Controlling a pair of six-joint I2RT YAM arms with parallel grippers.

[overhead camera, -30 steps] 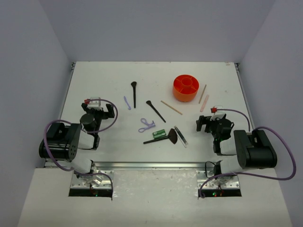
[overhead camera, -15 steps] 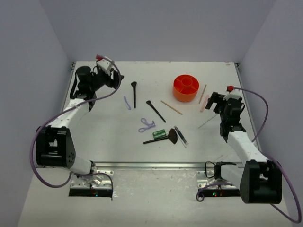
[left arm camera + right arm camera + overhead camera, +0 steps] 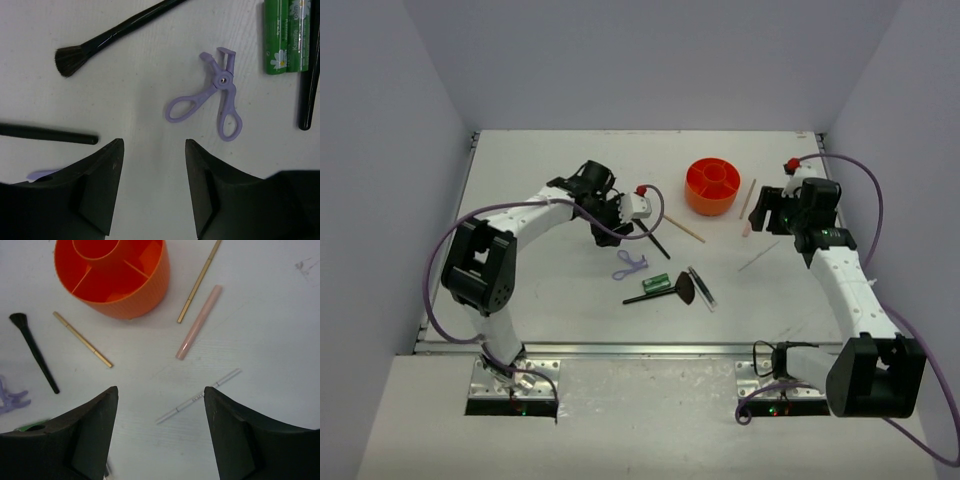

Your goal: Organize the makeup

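Note:
The makeup lies loose on the white table. In the left wrist view I see a lilac scissor-shaped tool (image 3: 215, 100), a black brush (image 3: 100, 40), a green tube (image 3: 285, 35) and another black handle (image 3: 50, 134). My left gripper (image 3: 154, 145) hangs open above bare table just short of the lilac tool (image 3: 629, 264), holding nothing. The right wrist view shows a pink stick (image 3: 199, 322), two tan sticks (image 3: 82, 339) (image 3: 200, 281) and a thin white stick (image 3: 197, 396). My right gripper (image 3: 161, 390) is open and empty over the white stick (image 3: 760, 257).
A round orange compartmented cup (image 3: 705, 205) stands at the back right of centre. A fan-headed black brush (image 3: 665, 291) and a dark slim stick (image 3: 701, 287) lie toward the front. Grey walls enclose the table on three sides.
The left arm swung from the far left corner to the table's centre above the makeup, jaws narrowing. The right arm shifted slightly farther back, its jaws also narrowing.

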